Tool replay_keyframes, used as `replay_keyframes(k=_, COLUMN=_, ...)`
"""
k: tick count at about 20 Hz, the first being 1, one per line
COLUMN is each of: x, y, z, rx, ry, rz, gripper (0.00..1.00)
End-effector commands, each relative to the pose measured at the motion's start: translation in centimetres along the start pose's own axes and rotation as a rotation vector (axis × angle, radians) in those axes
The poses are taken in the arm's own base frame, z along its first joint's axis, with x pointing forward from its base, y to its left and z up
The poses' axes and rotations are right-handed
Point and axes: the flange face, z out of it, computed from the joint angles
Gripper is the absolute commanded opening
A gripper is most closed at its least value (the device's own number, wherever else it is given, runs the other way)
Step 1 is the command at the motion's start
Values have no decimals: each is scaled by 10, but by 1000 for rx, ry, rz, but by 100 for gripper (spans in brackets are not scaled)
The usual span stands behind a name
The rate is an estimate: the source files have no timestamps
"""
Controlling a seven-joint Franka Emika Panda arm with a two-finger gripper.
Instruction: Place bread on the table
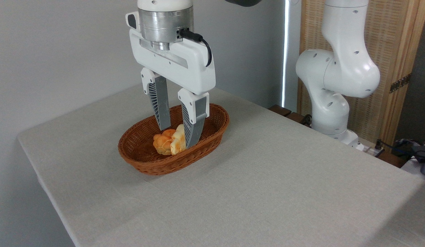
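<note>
Camera view from the front corner of the table (267,192), a wide grey-beige surface that runs back to a pale wall. Toward its far left part sits an oval brown wicker basket (143,164), well in from every edge. Inside the basket lie two baked things side by side: a small orange-brown knotted bun (162,143) on the left and, touching it on the right, the bread (178,141), pale golden with a browner lower end, seen end-on and partly hidden. The gripper (178,135) hangs straight down from a white arm (339,68) whose base stands off the table's far right edge, beside a slatted wooden screen (397,51). Its two ribbed grey fingers (160,106) stand a modest way apart at the basket, one behind the bun and bread, the other in front of the bread's right side. From this angle it is hard to say how low they reach against the basket rim, or whether the pads press on the bread, merely flank it or stay clear above it. The bread's lower end seems to be at or just above the basket floor; contact there cannot be made out. A black cable (203,46) loops off the wrist.
</note>
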Motion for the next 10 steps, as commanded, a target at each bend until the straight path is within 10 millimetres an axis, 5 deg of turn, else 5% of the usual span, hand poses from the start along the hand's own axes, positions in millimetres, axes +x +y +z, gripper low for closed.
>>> replay_keyframes(k=1, x=-1, y=3, z=-6, rx=-14, ry=-3, rz=5, gripper=100)
replay_keyframes(k=10, x=-2, y=2, z=-6, rx=-14, ry=-3, rz=8, gripper=100)
